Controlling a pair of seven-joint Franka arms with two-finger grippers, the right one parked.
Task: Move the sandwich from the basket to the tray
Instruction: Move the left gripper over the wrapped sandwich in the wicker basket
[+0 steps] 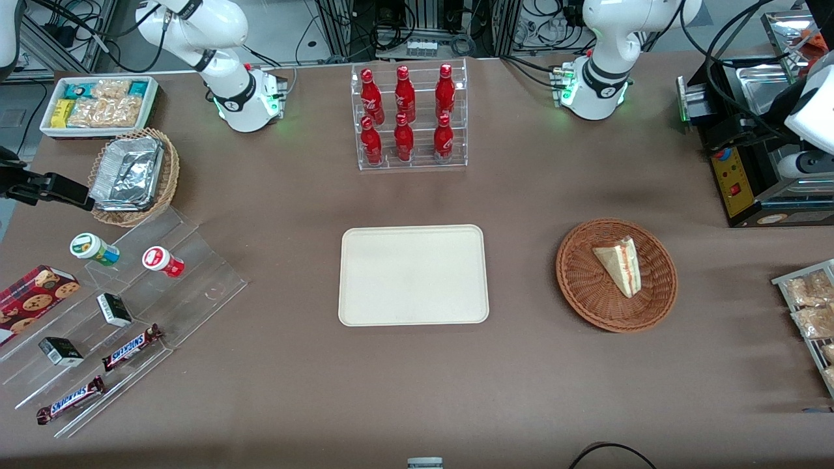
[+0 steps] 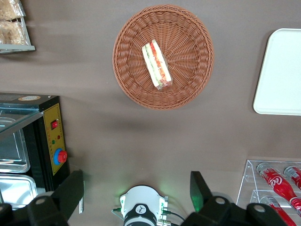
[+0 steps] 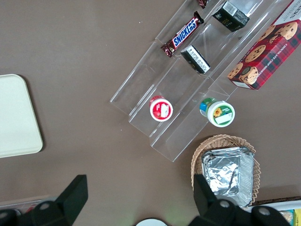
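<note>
One sandwich (image 1: 619, 264) lies tilted in your round brown basket (image 1: 586, 293), toward the working arm's end of the table (image 1: 417, 391). You have the cream tray (image 1: 413, 275) lying apart beside it at mid-table. Your end effector (image 2: 136, 188) hangs high over the table's edge nearest the arm bases, its fingers (image 2: 70, 190) spread wide with nothing between them.

The tray (image 2: 281, 70) is cut by the edge of the left wrist view, so only one end of it shows. The claw (image 2: 136, 197) shows there only as two dark fingers (image 2: 70, 193) standing wide apart, and their roots run out of the picture. In the front view the claw itself is inside the frame. The rack of snack bags (image 1: 811, 312) at the working arm's end of the surface is also cut off
</note>
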